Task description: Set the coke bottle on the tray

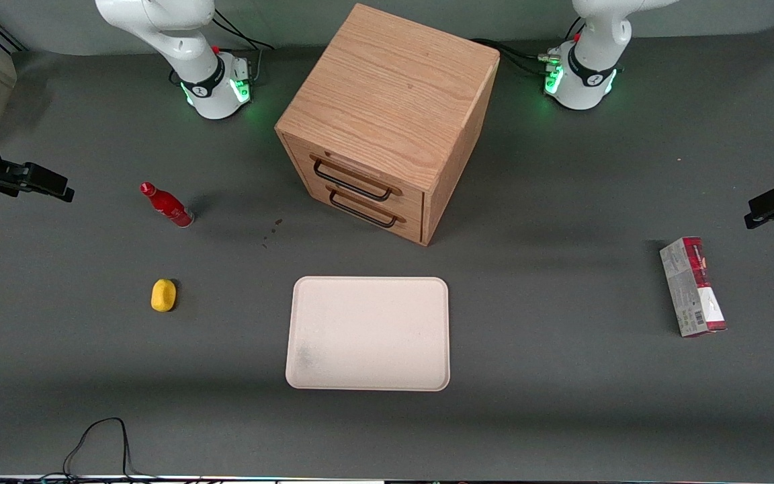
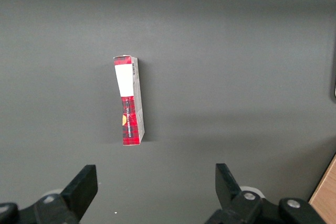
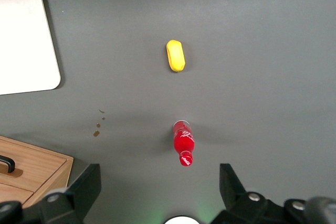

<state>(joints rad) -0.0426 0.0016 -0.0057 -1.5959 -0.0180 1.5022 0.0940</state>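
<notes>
The coke bottle (image 1: 166,206), small, glossy red with a red cap, stands upright on the grey table toward the working arm's end. It also shows from above in the right wrist view (image 3: 184,144). The cream-pink tray (image 1: 368,333) lies flat in front of the drawer cabinet, nearer the front camera, with nothing on it; one corner of it shows in the right wrist view (image 3: 23,40). My right gripper (image 3: 160,177) hangs high above the table near the bottle, open and empty, fingers (image 3: 86,182) wide apart. In the front view it shows at the table's end (image 1: 31,180).
A wooden two-drawer cabinet (image 1: 387,121) stands mid-table, its corner also in the right wrist view (image 3: 31,169). A yellow lump (image 1: 163,295) lies nearer the front camera than the bottle. A red-and-grey carton (image 1: 693,286) lies toward the parked arm's end. A cable (image 1: 101,437) loops at the front edge.
</notes>
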